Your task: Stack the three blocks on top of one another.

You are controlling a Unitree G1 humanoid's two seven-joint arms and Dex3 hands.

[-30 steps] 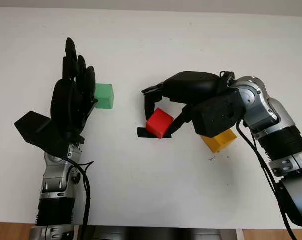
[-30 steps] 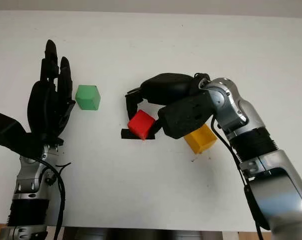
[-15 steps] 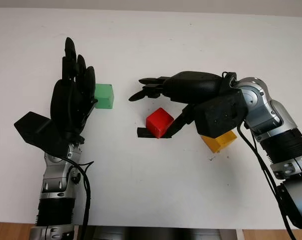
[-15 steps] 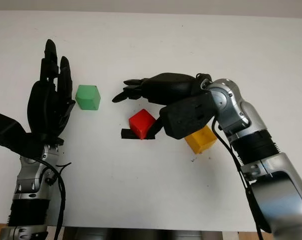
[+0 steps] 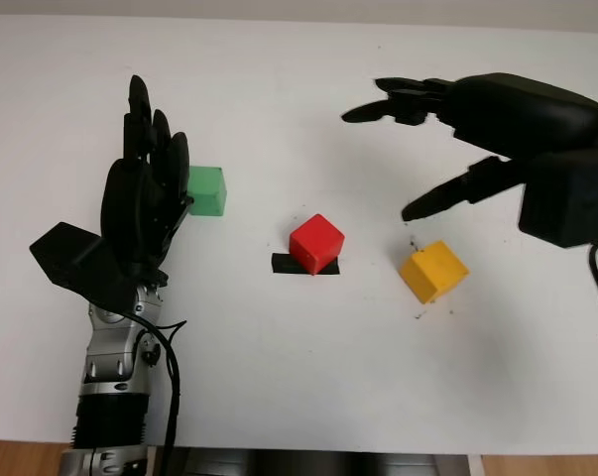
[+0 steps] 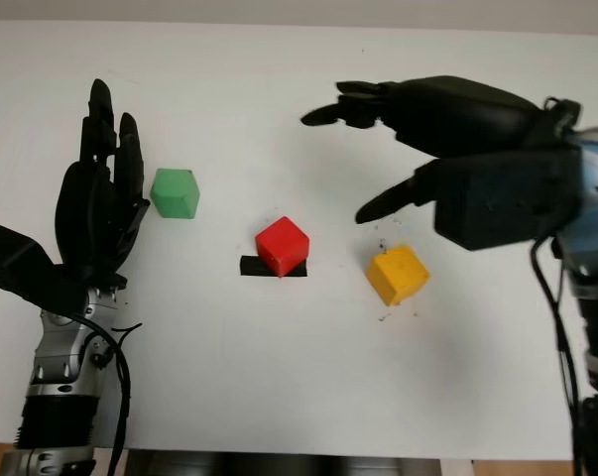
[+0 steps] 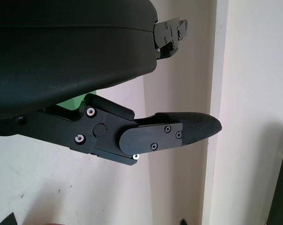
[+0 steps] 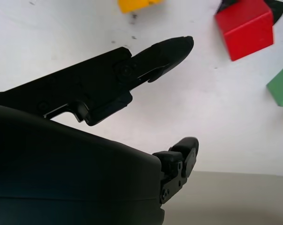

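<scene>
I have the right hand (image 5: 477, 129) raised above the far right part of the white surface (image 5: 299, 377), open and holding nothing. Its fingers (image 6: 343, 104) point toward the left side of the scene, and its thumb (image 5: 447, 195) hangs over the spot just beyond the yellow block (image 5: 432, 271).

The red block (image 5: 316, 243) sits near the middle of the surface, resting partly on a short strip of black tape (image 5: 285, 264), turned at an angle to the edges of the surface. The yellow block stands on the surface to its right, near it but apart, also turned at an angle. The green block (image 5: 205, 190) is well off to the left of the red one. No block is on another; all three sit separately on the surface.

My left hand (image 5: 145, 203) is upright at the left, open and empty, just beside the green block on that block's left side. I cannot tell whether it touches the block.

From the right wrist I see the red block (image 8: 245, 28), part of the green block (image 8: 281, 87) and an edge of the yellow block (image 8: 136, 4) beyond the thumb.
</scene>
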